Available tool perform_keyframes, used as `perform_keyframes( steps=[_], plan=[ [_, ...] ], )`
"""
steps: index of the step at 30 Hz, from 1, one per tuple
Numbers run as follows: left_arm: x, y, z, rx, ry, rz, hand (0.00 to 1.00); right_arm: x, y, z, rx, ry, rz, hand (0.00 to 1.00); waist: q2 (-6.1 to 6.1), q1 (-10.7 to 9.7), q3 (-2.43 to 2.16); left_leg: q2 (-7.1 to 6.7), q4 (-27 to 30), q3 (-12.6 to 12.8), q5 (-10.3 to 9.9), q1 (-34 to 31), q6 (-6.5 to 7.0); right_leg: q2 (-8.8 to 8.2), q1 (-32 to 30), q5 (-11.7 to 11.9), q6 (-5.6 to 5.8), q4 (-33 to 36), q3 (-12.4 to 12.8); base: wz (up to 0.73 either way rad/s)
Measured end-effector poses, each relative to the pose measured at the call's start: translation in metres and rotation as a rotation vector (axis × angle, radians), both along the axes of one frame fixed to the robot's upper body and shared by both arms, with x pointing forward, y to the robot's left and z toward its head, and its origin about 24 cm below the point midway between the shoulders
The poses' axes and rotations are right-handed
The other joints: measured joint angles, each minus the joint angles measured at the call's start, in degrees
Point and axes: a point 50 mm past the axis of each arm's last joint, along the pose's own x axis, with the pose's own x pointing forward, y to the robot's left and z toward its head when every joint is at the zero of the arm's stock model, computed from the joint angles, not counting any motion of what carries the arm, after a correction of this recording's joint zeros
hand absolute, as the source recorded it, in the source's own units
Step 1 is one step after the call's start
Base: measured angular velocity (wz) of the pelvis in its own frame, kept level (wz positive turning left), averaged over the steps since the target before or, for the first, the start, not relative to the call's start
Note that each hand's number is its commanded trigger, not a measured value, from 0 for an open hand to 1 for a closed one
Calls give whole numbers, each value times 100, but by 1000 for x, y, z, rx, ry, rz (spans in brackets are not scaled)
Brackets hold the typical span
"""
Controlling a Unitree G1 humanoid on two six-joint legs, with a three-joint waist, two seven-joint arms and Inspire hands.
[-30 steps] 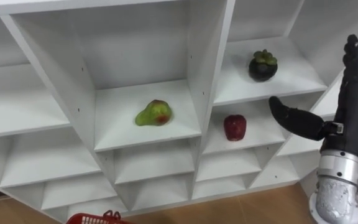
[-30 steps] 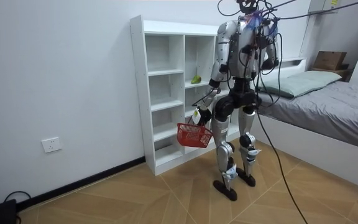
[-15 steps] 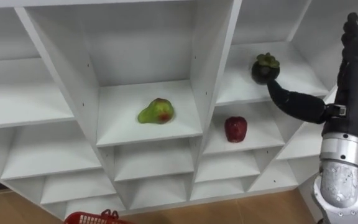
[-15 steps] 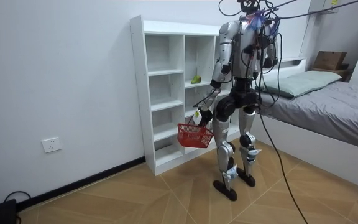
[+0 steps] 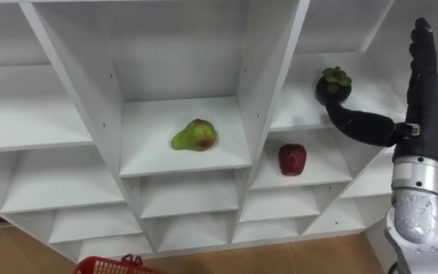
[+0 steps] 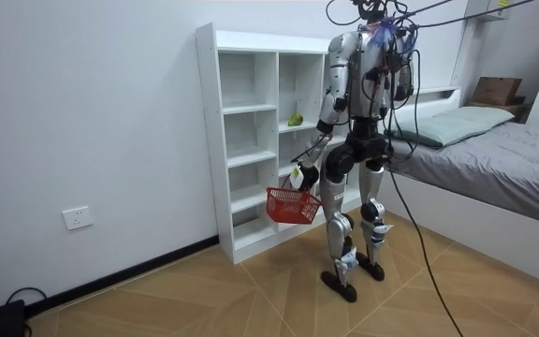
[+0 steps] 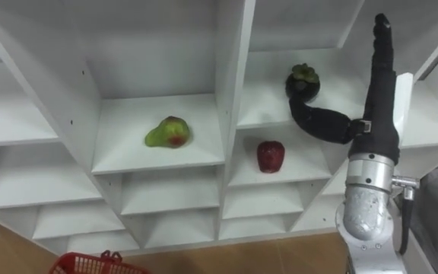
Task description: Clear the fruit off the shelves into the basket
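Note:
A dark mangosteen [image 5: 333, 85] with a green cap sits on an upper shelf of the white closet [image 5: 265, 91]. My right hand [image 5: 423, 122] is raised beside it and open, fingers straight up. Its thumb [image 5: 354, 123] reaches left, and the tip meets the fruit's lower edge. One compartment to the left lies a green-and-red pear [image 5: 195, 135]. A red apple [image 5: 292, 158] rests on the shelf below the mangosteen. In the room view my left hand [image 6: 298, 175] hangs low in front of the closet, shut on the handle of a red basket [image 6: 293, 203]. The basket's rim [image 5: 109, 265] shows at the bottom of the left eye view.
The closet stands against a white wall with several empty compartments around the fruits. A bed [image 6: 494, 150] stands behind me at the room view's right. Wooden floor [image 6: 251, 290] lies around my feet.
My right hand has risen and moved towards the mangosteen. Its thumb, earlier below that shelf, now touches the fruit. The view has shifted slightly. The basket hangs as before.

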Motion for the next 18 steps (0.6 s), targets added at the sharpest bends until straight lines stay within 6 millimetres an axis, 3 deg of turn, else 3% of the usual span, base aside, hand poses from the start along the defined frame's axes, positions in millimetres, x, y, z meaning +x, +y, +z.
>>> perform_keyframes(
  steps=[6, 18],
  plan=[
    [-1, 0, 0, 1, 5, 1, 100, 4, -6, -10, 0, 56, -26, 0, -31, 56, 11, -2, 0, -46, 9, 39, 0, -10, 71, 0, 0, -5, -76, 5],
    [-9, 3, 0, 14, 18, 27, 100, 15, -11, 8, -30, -13, -34, 0, -59, 44, 13, 1, -5, -121, 16, 21, -6, -13, 95, 4, -7, 7, -225, 3]
  ],
)
